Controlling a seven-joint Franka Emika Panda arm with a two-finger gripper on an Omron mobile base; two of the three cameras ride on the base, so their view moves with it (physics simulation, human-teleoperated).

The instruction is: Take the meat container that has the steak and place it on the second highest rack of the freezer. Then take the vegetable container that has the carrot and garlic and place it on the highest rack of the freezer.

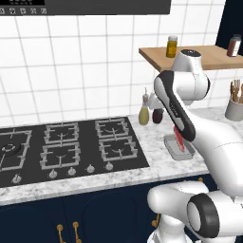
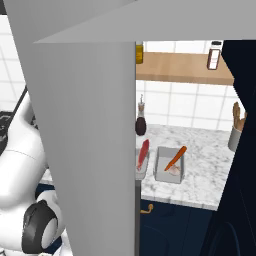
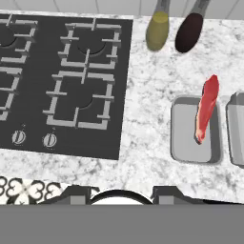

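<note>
Meat container — beside the stove

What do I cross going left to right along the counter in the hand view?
Stove → yellow bottle → dark bottle → meat container holding the steak → edge of the vegetable container.

This is a kitchen. A black gas hob fills the left of the left base view, set in a marble counter above navy cabinets. White wall tiles rise behind, with a wooden shelf at upper right.
</note>
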